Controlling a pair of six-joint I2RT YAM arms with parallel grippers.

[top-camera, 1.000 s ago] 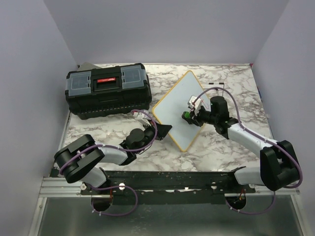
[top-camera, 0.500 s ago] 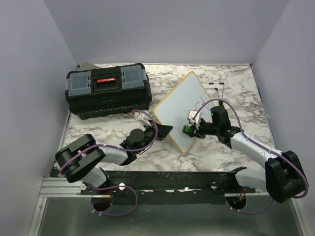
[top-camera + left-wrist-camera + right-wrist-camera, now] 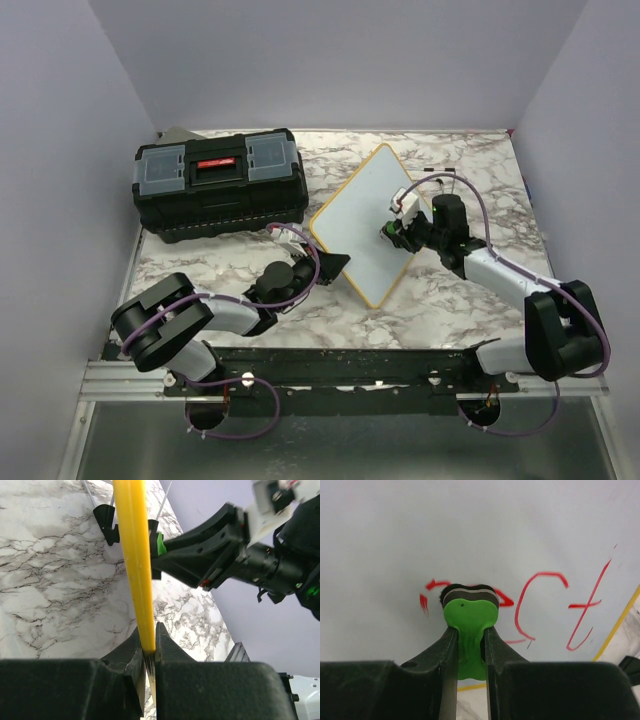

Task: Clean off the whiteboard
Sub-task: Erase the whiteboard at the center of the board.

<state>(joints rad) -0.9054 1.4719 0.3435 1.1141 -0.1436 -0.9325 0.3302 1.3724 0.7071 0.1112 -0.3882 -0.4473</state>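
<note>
- Small rectangular whiteboard (image 3: 362, 225): white face, rounded yellow-tan frame, handwriting (image 3: 589, 604) in red.
- Small plastic eraser (image 3: 470, 617): bright green body, with a grey and a black layer at its tip.
- Flat stone-look tabletop (image 3: 480, 165): white, marbled with grey and black veins.
- Boxy plastic toolbox (image 3: 220, 200): black, with grey lid compartments and a red handle.

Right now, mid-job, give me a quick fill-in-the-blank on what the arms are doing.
The left pincer is shut on the whiteboard's ____ frame. The right pincer grips a ____ eraser. The writing on the board is ____. In the top view, the black toolbox sits ____ of the whiteboard. Missing: yellow; green; red; left.
</note>
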